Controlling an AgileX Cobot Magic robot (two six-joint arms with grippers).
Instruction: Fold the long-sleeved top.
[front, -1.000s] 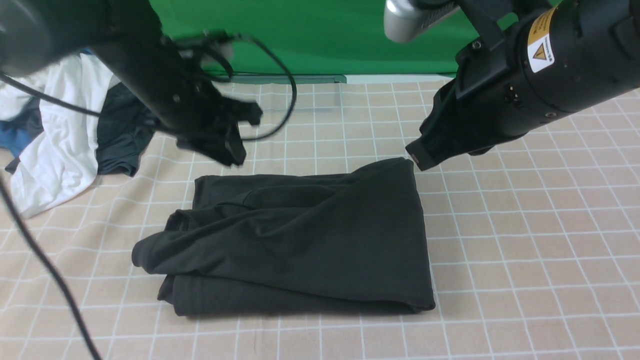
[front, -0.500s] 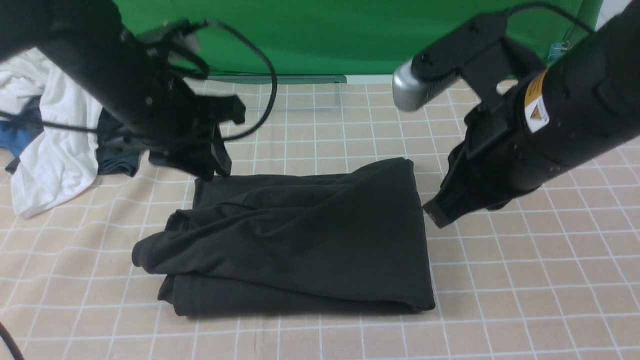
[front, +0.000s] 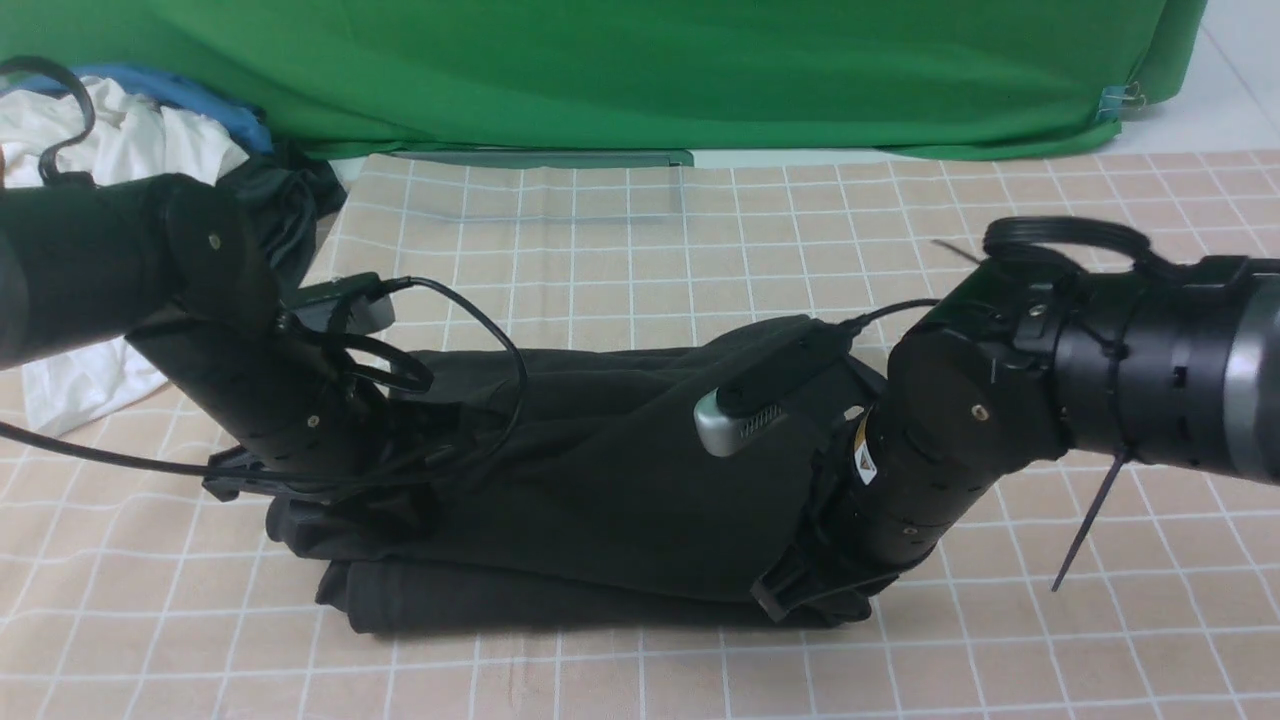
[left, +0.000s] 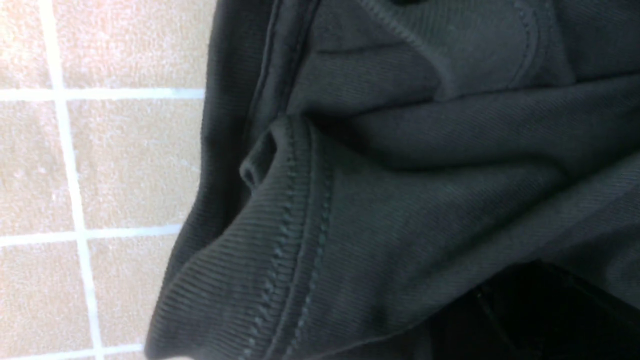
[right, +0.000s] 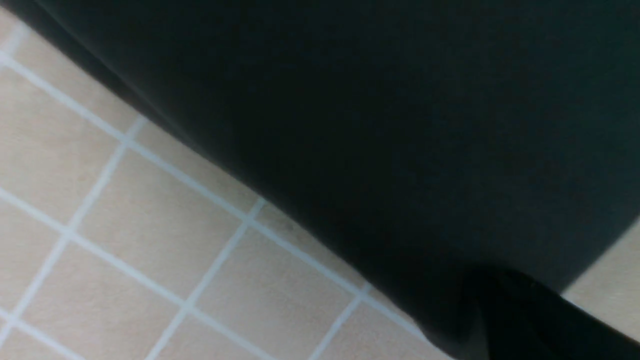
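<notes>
- Currently the large black soft cotton long-sleeved top (front: 620, 470) lies as a folded, layered bundle near the middle of the counter (front: 1000, 640) — a beige cloth with a white grid.
- Left pincer (front: 330, 495) is down at the bundle's left end; the left wrist view shows a ribbed, stitched hem (left: 280, 235) bunched close under the camera. Jaw gap hidden: cannot tell wide, narrow or gripping.
- Right pincer (front: 815, 590) sits low at the bundle's near right corner; the right wrist view is filled by dark cloth and grid. Its jaws are shut.
- Judgement: step in hand looks like taking both ends for a further fold or a tidy. To do it well, catch every layer at each end, not just the top sheet, and lift both sides evenly so the stack does not shear.
- Risk: the loose ribbed edge on the left may slip free and spoil the fold.
- Around: a crumpled white shirt (front: 120, 150) with blue and dark garments (front: 290, 210) is heaped at far left — apart from the bundle, close behind the left arm. Green backdrop (front: 640, 70) behind. Left arm's cable (front: 480, 330) loops over the top; watch for snagging.
</notes>
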